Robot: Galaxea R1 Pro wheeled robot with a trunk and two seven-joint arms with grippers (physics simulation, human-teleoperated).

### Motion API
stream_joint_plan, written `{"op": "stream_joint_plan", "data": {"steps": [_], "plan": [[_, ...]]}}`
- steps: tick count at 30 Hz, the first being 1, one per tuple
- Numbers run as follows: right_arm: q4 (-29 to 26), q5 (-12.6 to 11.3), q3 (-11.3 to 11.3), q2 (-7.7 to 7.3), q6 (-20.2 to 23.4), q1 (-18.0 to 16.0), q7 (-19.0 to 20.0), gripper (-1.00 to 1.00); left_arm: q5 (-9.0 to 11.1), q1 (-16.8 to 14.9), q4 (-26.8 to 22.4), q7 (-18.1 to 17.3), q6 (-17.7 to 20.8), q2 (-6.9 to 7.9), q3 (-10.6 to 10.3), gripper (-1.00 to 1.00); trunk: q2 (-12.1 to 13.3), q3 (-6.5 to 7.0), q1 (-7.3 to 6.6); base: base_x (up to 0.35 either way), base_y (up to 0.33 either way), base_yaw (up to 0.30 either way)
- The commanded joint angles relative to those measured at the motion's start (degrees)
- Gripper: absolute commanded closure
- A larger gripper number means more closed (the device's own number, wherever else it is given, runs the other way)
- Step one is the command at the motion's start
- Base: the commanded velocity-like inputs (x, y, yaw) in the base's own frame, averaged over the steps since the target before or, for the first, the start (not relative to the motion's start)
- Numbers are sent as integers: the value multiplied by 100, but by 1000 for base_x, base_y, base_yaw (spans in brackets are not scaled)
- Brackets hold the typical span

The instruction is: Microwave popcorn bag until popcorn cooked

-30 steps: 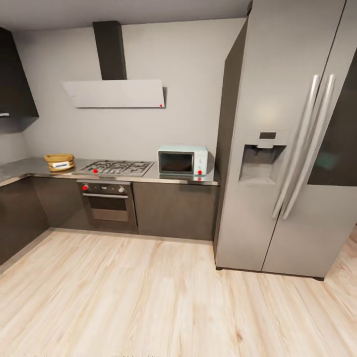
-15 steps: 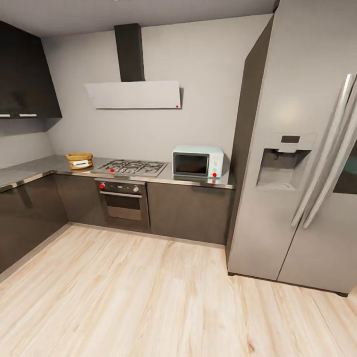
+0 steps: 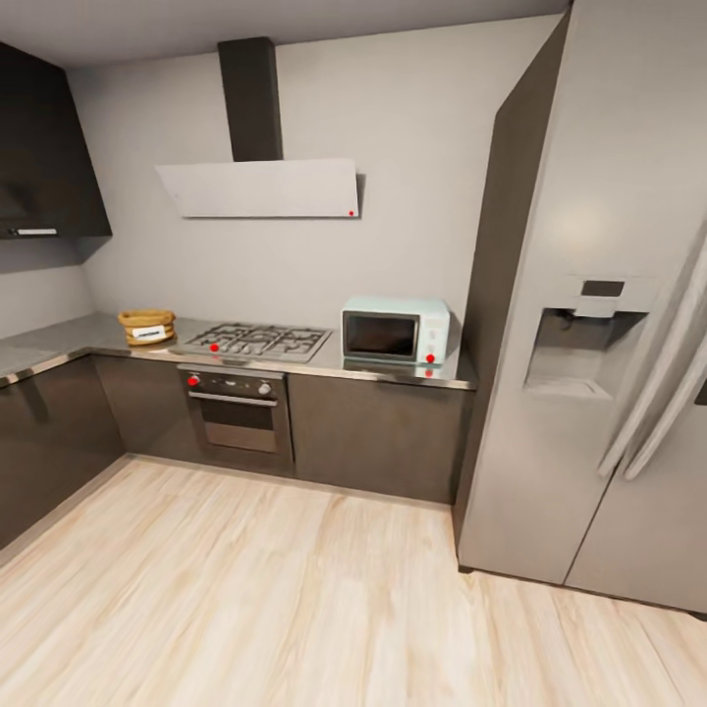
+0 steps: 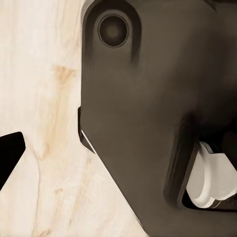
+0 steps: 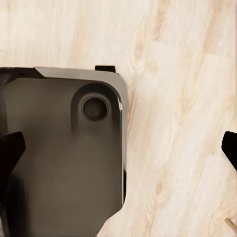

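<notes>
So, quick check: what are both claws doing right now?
Left claw: empty; one fingertip visible, state cannot be told.
Right claw: open, empty, over the wood floor.

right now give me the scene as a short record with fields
bag: on the countertop, beside the hob, upright
microwave: on the countertop, between hob and fridge, door shut
oven: under the hob
floor: pale wood
robot: away from the counter, both wrist views face the floor
right jaws: open

The countertop [image 3: 398,370] carries the microwave [image 3: 395,332] and popcorn bag [image 3: 146,326].
</notes>
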Motion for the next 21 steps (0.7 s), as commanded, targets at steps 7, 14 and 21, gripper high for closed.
{"op": "stream_joint_plan", "data": {"steps": [7,14,21], "plan": [[6,1,2,1,-20,-4,0,-100,-3,4,-12,2,2,60,209,-100,278,120,-150,341,0,0],[6,0,2,-1,-20,-4,2,-100,-2,1,-12,2,3,66,238,-100,559,246,-304,341,0,0],[6,0,2,0,-20,-4,7,-100,-3,2,-12,2,10,67,240,-100,839,371,-457,332,76,0]]}}
